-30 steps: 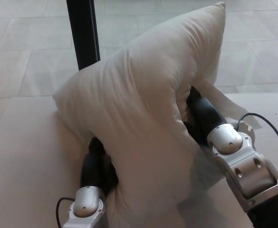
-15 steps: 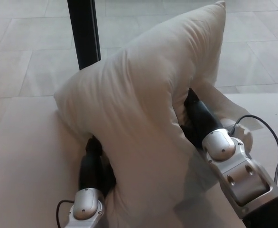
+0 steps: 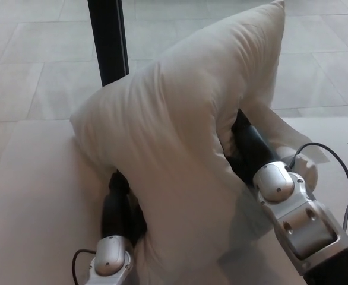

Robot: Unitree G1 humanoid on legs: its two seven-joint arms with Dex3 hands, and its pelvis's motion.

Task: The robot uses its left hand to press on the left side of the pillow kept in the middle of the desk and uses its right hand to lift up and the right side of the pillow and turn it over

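- The pillow (image 3: 180,154) stands up on the desk (image 3: 31,196), roughly in its middle, folded into a tall ridge whose top corner points toward the desk's far right corner.
- Its lower left side bulges toward the desk's left edge; its near part spills down toward the near edge.
- The left hand (image 3: 120,208) comes in from the near edge and is tucked under the pillow's lower left side; its fingers are buried in the fabric, so I cannot tell whether they are clenched or spread.
- The right hand (image 3: 248,148) pushes into a deep fold on the pillow's right side, its fingers hidden in the cloth; I cannot tell their state either.
- A black cable (image 3: 331,155) loops by the right wrist.
- Beyond the far edge, a black post (image 3: 108,38) rises from the tiled floor (image 3: 37,53).
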